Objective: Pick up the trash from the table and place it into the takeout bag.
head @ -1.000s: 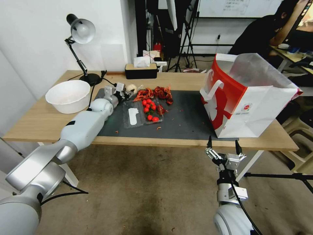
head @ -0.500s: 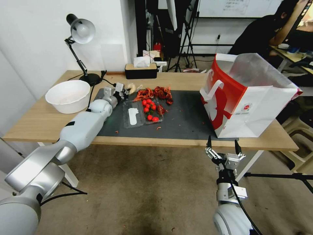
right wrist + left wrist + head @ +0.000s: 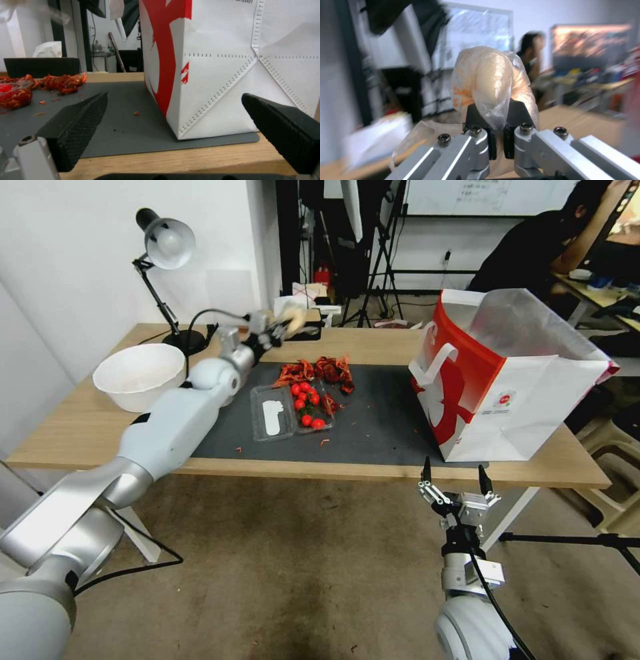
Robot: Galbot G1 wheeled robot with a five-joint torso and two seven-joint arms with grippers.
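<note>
My left gripper (image 3: pixel 279 328) hangs above the back of the table (image 3: pixel 80 427), shut on a beige wad (image 3: pixel 292 317). The left wrist view shows the wad (image 3: pixel 486 80), wrapped in clear film with orange stains, pinched between the black fingertips (image 3: pixel 476 117). Red crumpled scraps (image 3: pixel 319 369) lie on the dark grey mat (image 3: pixel 380 413). The white and red takeout bag (image 3: pixel 507 373) stands open at the mat's right end. My right gripper (image 3: pixel 453 477) waits open below the table's front edge, facing the bag's corner (image 3: pixel 233 62).
A clear plastic tray (image 3: pixel 292 410) with small red tomatoes sits mid-mat. At the table's left end stands a white bowl (image 3: pixel 139 375), with a desk lamp (image 3: pixel 163 247) behind it. A black tissue box (image 3: pixel 308 332) is at the back edge. Tripods stand behind the table.
My left gripper has risen from the mat's back left corner with the beige wad, moving up and to the right. The right arm has stayed where it was.
</note>
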